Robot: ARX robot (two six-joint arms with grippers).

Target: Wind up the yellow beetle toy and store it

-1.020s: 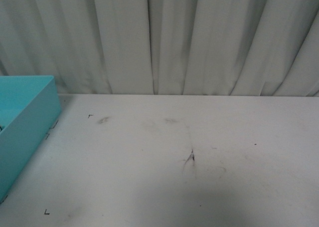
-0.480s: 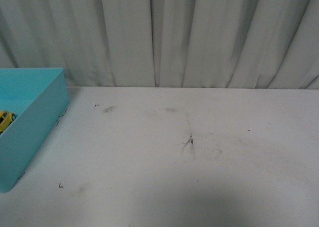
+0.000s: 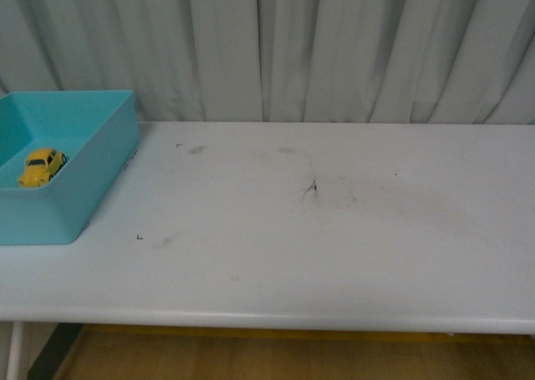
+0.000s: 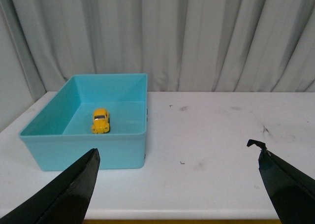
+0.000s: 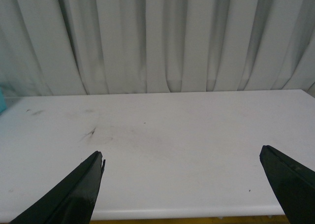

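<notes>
seeing the small glossy yellow beetle toy (image 3: pixel 42 166) resting in the turquoise plastic bin (image 3: pixel 100 175) at left of frame, i judge it stored; both my left gripper (image 4: pixel 177 184) and right gripper (image 5: pixel 182 184) hang with jaws spread wide, best kept clear.

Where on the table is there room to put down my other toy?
Almost everywhere. The white table is bare from the blue box on its left end across to its right side, and from the curtain to the front edge. The only taken spot is the box, where the yellow beetle toy sits.
</notes>
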